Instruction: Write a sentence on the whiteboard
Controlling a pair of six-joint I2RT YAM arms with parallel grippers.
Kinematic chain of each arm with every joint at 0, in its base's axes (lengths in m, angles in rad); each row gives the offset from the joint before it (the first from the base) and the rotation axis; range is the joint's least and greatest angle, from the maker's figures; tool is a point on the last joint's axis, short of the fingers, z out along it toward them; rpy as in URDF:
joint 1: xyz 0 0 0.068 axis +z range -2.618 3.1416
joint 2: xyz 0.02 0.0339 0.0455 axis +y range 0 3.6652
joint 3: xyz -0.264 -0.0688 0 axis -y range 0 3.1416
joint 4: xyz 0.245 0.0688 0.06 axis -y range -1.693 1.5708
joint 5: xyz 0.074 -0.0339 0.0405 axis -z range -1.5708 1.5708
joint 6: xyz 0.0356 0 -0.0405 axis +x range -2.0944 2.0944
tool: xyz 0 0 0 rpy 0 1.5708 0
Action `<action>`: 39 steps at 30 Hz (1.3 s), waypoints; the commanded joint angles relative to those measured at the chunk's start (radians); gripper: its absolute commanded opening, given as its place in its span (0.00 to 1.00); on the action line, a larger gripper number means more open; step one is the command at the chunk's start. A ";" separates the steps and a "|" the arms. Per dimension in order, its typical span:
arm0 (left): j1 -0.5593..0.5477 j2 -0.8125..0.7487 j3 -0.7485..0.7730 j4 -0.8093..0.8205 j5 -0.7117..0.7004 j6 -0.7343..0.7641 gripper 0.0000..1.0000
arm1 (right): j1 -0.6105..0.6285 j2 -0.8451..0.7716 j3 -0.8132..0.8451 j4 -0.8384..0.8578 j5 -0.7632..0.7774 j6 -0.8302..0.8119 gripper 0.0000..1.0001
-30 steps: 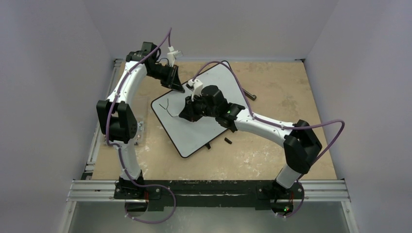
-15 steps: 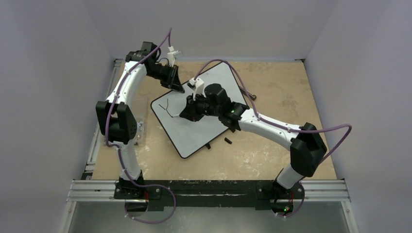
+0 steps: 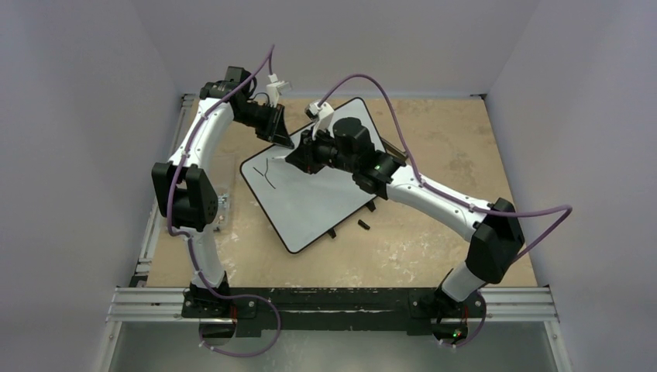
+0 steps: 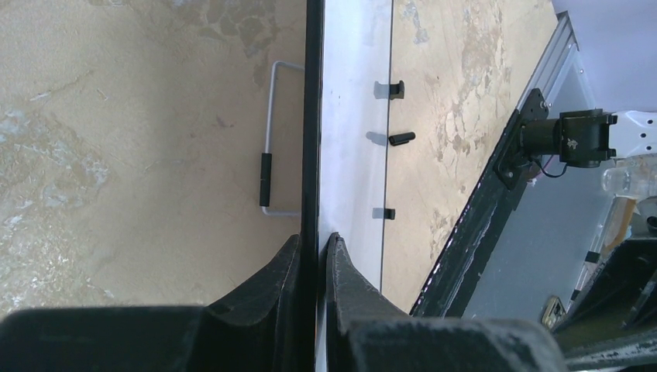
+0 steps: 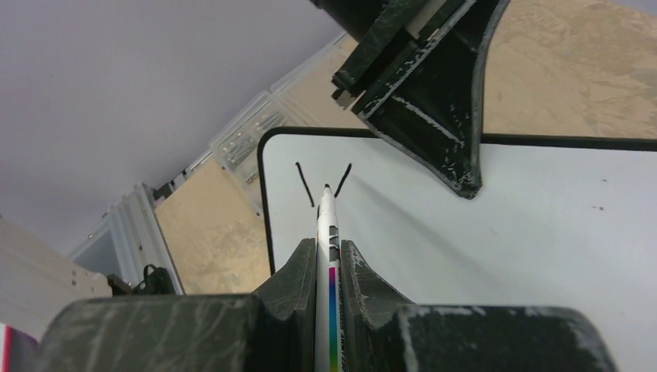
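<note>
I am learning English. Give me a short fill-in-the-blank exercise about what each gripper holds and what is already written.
1. The left gripper is shut on the framed edge of the ____.
2. The right gripper holds a white ____ by its barrel.
3. In the right wrist view, ____ black strokes show beside its tip.
Missing words: whiteboard; marker; two.

Whiteboard on table, left gripper at far edge, right gripper's marker by lettering
</note>
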 commanded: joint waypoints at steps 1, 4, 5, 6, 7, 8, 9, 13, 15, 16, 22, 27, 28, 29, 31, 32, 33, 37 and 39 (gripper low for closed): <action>-0.005 -0.047 -0.005 0.020 -0.163 0.064 0.00 | -0.007 0.021 0.049 -0.001 0.058 -0.023 0.00; -0.005 -0.048 -0.005 0.020 -0.167 0.065 0.00 | -0.010 0.030 0.048 -0.001 0.065 -0.023 0.00; -0.005 -0.049 -0.005 0.021 -0.168 0.064 0.00 | -0.011 0.032 0.046 0.001 0.065 -0.024 0.00; -0.005 -0.048 -0.005 0.021 -0.169 0.064 0.00 | -0.012 0.034 0.045 0.002 0.065 -0.024 0.00; -0.005 -0.048 -0.005 0.021 -0.170 0.063 0.00 | -0.013 0.036 0.045 0.001 0.065 -0.024 0.00; -0.005 -0.049 -0.006 0.022 -0.170 0.063 0.00 | -0.013 0.038 0.046 0.004 0.065 -0.025 0.00; -0.005 -0.048 -0.006 0.021 -0.169 0.064 0.00 | -0.014 0.042 0.046 0.004 0.065 -0.025 0.00; -0.007 -0.050 -0.006 0.020 -0.169 0.063 0.00 | -0.015 0.056 0.048 0.004 0.059 -0.026 0.00; -0.007 -0.052 -0.008 0.019 -0.170 0.065 0.00 | -0.015 0.062 0.049 0.004 0.060 -0.025 0.00; -0.007 -0.052 -0.008 0.019 -0.170 0.065 0.00 | -0.015 0.066 0.050 0.002 0.059 -0.025 0.00; -0.007 -0.053 -0.008 0.021 -0.172 0.065 0.00 | -0.015 0.085 0.048 -0.006 0.046 -0.027 0.00; -0.007 -0.055 -0.009 0.020 -0.174 0.065 0.00 | -0.015 0.093 0.039 -0.007 0.032 -0.026 0.00; -0.007 -0.057 -0.011 0.021 -0.174 0.066 0.00 | -0.015 0.093 0.036 -0.007 0.028 -0.026 0.00; -0.007 -0.058 -0.011 0.022 -0.175 0.065 0.00 | -0.015 0.093 0.032 -0.007 0.026 -0.027 0.00; -0.007 -0.058 -0.011 0.023 -0.176 0.066 0.00 | -0.015 0.092 0.020 -0.007 0.018 -0.026 0.00; -0.007 -0.057 -0.011 0.023 -0.175 0.066 0.00 | -0.015 0.092 0.014 -0.007 0.018 -0.025 0.00; -0.007 -0.056 -0.010 0.022 -0.175 0.065 0.00 | -0.015 0.093 0.008 -0.007 0.018 -0.026 0.00; -0.007 -0.058 -0.009 0.023 -0.175 0.066 0.00 | -0.015 0.081 -0.024 -0.029 0.018 -0.026 0.00; -0.008 -0.058 -0.009 0.023 -0.177 0.066 0.00 | -0.014 0.071 -0.041 -0.033 0.018 -0.028 0.00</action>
